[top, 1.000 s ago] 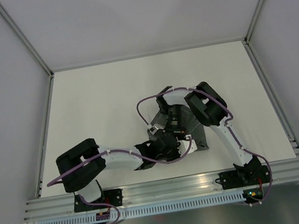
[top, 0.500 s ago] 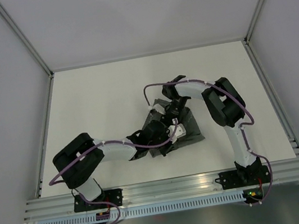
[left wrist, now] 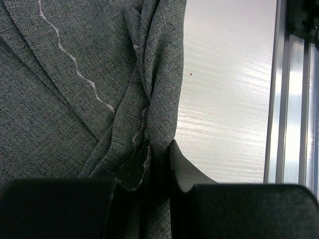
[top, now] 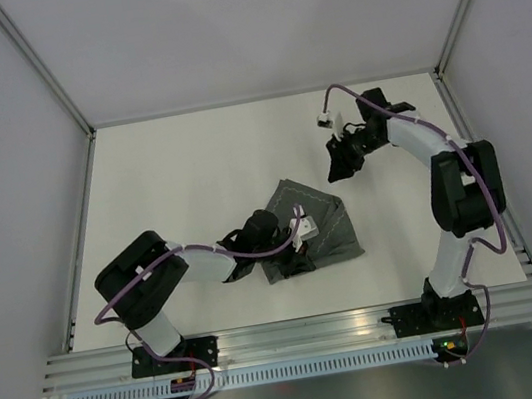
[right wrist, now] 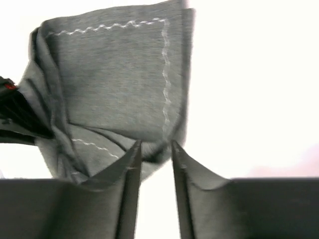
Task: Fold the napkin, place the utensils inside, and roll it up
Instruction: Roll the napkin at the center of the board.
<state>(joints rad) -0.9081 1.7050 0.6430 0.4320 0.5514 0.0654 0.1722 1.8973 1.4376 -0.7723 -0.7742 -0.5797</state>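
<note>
Napkin (top: 327, 232) sits clamped in the low, outstretched left tool (left wrist: 157, 152); right tool (right wrist: 155, 149), jaws apart, hovers beyond it.

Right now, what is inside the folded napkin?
Only grey folds of the napkin show, one pinched by the left gripper. No fork is visible; the cloth covers anything inside.

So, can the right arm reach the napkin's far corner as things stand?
Probably yes. The right end effector hangs open and empty beyond the napkin, with only bare table between them. The left end effector pinches the napkin's near edge, away from that corner.
</note>
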